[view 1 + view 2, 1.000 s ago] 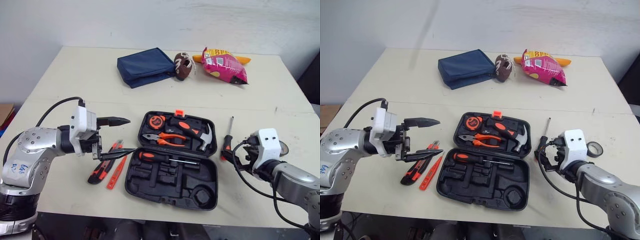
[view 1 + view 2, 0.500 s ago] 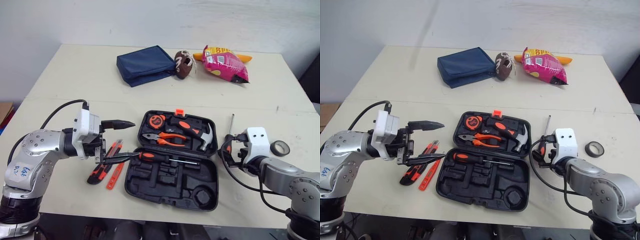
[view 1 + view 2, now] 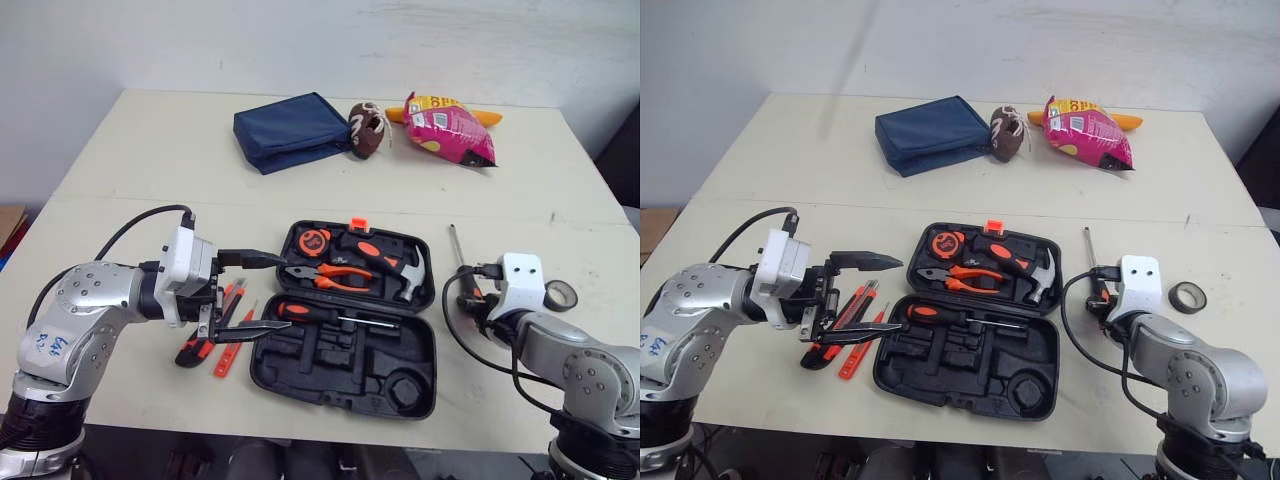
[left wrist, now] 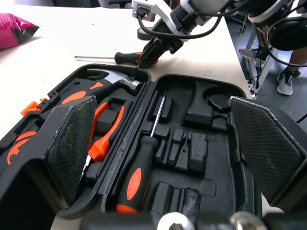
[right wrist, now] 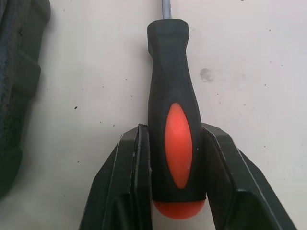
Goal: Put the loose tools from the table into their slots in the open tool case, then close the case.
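The right claw is clenched on the loose screwdriver. Its 2 fingers press on either side of the black-and-orange handle near the butt end, and the shaft points away from the wrist. The tool sits on the desk just right of the open tool case, apparently at desk level.

The left claw is released. Its pads are spread wide, and it hovers over the case's left edge, gripping nothing. Just beside it, 1 utility knife and a slim orange tester lie loose on the desk.

Inside the case, 1 screwdriver, pliers, a hammer and a tape measure are already seated. Several moulded slots in the near half are bare. A roll of black tape lies right of the right arm.

The step in hand looks like the pickup of the loose screwdriver, with the grasp made but the lift not yet done. The next move calls for raising it and carrying it left over the near half. The shaft then has to line up with a free long slot before the tool is pressed in, and the path should stay clear of the left claw.
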Controlling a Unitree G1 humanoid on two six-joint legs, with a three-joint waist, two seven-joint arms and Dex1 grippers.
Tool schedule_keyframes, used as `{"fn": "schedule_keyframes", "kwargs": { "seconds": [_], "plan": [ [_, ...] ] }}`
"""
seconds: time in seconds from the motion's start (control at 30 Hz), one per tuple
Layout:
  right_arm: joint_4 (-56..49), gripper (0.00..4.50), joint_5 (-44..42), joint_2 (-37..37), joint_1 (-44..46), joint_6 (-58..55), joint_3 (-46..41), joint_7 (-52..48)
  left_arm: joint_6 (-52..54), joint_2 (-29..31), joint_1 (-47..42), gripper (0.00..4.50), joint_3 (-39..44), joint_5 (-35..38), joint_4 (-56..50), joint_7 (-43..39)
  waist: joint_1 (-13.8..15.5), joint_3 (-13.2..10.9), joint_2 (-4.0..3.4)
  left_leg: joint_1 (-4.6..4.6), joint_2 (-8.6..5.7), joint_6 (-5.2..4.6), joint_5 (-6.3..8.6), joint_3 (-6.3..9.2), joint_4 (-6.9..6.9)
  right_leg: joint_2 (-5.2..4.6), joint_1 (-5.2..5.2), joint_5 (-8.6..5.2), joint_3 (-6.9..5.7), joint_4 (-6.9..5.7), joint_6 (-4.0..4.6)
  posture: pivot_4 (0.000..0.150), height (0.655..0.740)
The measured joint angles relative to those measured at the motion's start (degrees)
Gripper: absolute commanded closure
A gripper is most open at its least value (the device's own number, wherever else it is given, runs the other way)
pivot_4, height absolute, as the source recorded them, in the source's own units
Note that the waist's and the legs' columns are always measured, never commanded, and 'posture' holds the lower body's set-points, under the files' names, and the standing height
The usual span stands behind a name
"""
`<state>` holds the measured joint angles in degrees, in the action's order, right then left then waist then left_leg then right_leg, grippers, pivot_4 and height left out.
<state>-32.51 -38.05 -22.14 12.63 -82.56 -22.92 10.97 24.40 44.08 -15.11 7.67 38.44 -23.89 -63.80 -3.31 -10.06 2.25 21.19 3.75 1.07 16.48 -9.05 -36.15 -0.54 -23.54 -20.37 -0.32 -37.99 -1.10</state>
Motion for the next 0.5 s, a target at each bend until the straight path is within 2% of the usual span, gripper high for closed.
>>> {"fn": "schedule_keyframes", "kwargs": {
  "seconds": [0.07, 0.2, 0.3, 0.5],
  "plan": [
    [0.26, 3.50, 1.38, -0.02, -0.44, 1.59, 0.09, -0.96, -0.04, -0.22, 0.00, 0.00, 0.00, 0.01, -0.01, -0.02, 0.01, 0.00, 0.00, 0.00, -0.01, 0.00, 0.00, -0.01, 0.00, -0.01, 0.00, 0.01, 0.01, 0.00, -0.01, 0.150, 0.7400],
    [1.42, 3.50, 5.78, -3.58, -2.55, 14.13, 2.31, -7.98, 0.03, -0.22, -0.27, 0.00, 0.25, 0.58, -0.02, -0.13, -0.07, -0.05, -0.09, 0.00, -0.02, -0.01, 0.00, -0.07, 0.04, 0.02, -0.05, 0.01, 0.06, 0.00, -0.01, 0.150, 0.7400],
    [2.25, 3.50, 6.50, -10.70, -2.45, 23.10, 5.53, -19.20, 0.17, -0.03, -1.03, 0.00, 0.83, 1.32, 0.04, -0.34, -0.19, -0.07, -0.10, -0.03, 0.02, 0.00, 0.00, -0.11, 0.05, 0.10, -0.06, 0.00, 0.10, 0.01, -0.02, 0.150, 0.7400],
    [2.65, 3.50, 0.85, -25.47, 4.25, 29.12, 12.91, -45.94, 1.00, 4.39, 2.60, 0.00, 4.71, 3.80, -0.12, -3.69, -0.52, -0.18, -0.28, -0.06, 0.04, -0.01, 0.00, -0.11, 0.09, 0.10, -0.05, 0.00, 0.12, 0.04, -0.02, 0.150, 0.7400]
  ]
}}
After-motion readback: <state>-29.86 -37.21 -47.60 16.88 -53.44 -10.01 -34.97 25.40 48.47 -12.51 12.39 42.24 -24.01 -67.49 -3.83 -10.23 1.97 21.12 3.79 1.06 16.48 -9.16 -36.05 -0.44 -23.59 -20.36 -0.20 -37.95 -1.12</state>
